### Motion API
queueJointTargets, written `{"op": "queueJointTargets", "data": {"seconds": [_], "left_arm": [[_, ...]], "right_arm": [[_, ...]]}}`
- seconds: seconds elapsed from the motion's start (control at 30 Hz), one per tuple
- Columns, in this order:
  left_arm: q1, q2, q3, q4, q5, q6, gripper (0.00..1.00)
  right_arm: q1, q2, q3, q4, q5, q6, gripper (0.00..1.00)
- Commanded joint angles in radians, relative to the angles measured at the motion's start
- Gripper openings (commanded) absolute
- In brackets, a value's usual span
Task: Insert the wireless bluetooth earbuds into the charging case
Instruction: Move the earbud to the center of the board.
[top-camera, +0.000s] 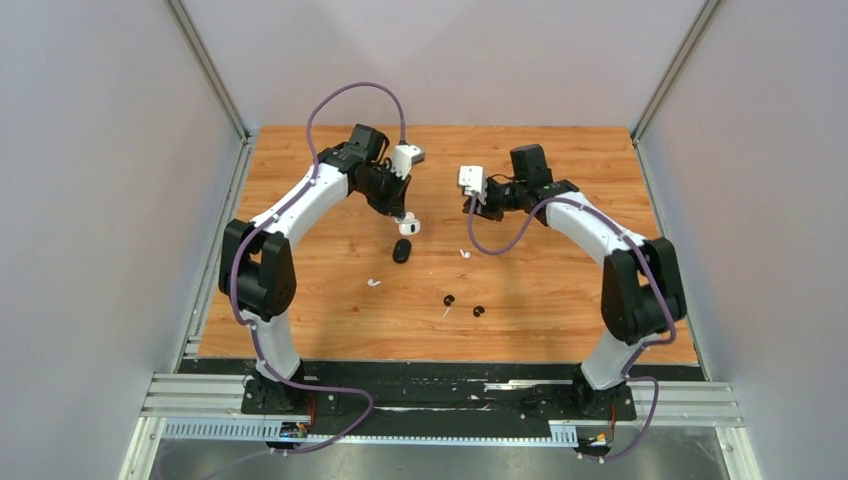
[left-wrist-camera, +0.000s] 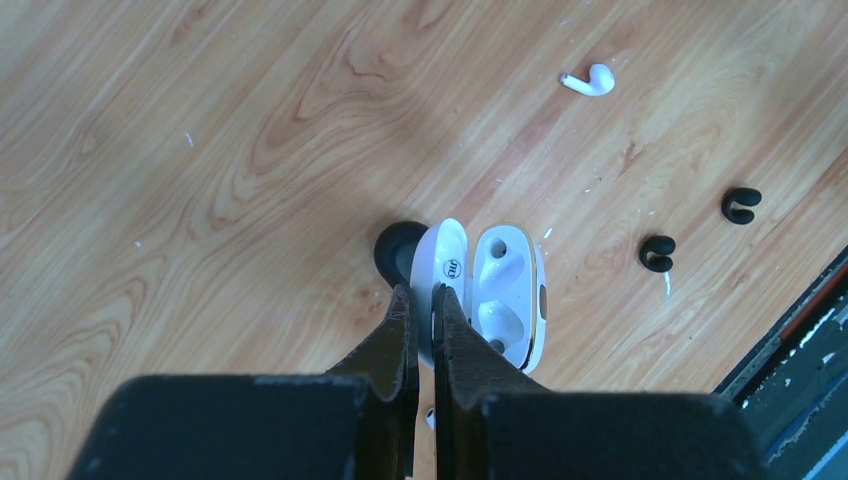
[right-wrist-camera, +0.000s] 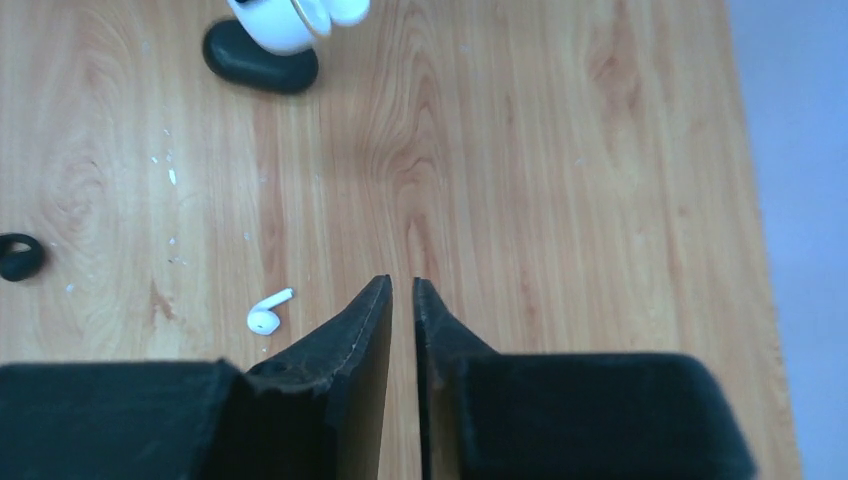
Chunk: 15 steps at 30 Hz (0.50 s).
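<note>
Charging case (left-wrist-camera: 508, 300) sockets: left wrist only

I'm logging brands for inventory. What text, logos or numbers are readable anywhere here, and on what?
No text here can be quoted.
Lid of the white charging case: one small dark printed mark, too small and blurred to read.
Nothing else in any view carries visible writing.

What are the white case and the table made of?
The white case looks like smooth, glossy hard plastic: its rounded lid and moulded hollows shine. The table looks like wood, or maybe a printed wood-look top: brown grain swirls, faint sheen.
</note>
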<state>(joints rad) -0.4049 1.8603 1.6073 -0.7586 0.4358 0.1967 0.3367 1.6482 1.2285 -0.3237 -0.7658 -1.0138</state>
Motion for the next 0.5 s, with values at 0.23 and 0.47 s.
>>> {"op": "queueJointTargets", "data": {"seconds": [0.23, 0.47], "left_arm": [[0.025, -0.186, -0.140, 0.003, -0.053, 0.003, 0.00], [0.038, -0.215, -0.168, 0.009, -0.042, 0.009, 0.00]], "right_arm": [[0.008, 0.247, 0.229, -0.271, 0.061, 0.399, 0.37], [0.016, 0.229, 0.135, -0.421, -0.005, -0.075, 0.44]]}}
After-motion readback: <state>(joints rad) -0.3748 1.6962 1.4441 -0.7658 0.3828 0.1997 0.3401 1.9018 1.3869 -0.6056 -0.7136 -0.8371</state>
